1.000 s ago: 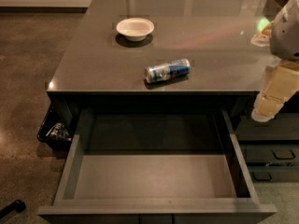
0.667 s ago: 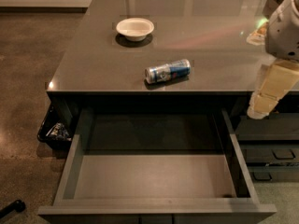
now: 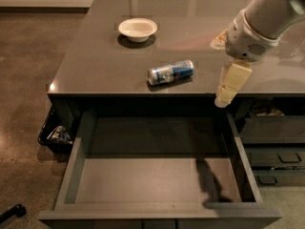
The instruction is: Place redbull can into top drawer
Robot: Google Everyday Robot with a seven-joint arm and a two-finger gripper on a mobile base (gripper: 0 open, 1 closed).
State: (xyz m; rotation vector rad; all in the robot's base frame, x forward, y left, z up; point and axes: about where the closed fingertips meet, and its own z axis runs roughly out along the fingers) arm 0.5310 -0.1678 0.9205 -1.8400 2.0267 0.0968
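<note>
Redbull can [image 3: 170,72] lies on its side on table [image 3: 95,70], near front edge. White bowl [image 3: 137,28] farther back. Top drawer [image 3: 143,180] open below. Gripper [image 3: 224,97] hangs over front edge, right of can.

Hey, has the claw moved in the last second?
Yes. The claw has swung left along the table's front edge, from right of the drawer's right wall to above its back right corner, nearer the can.
</note>
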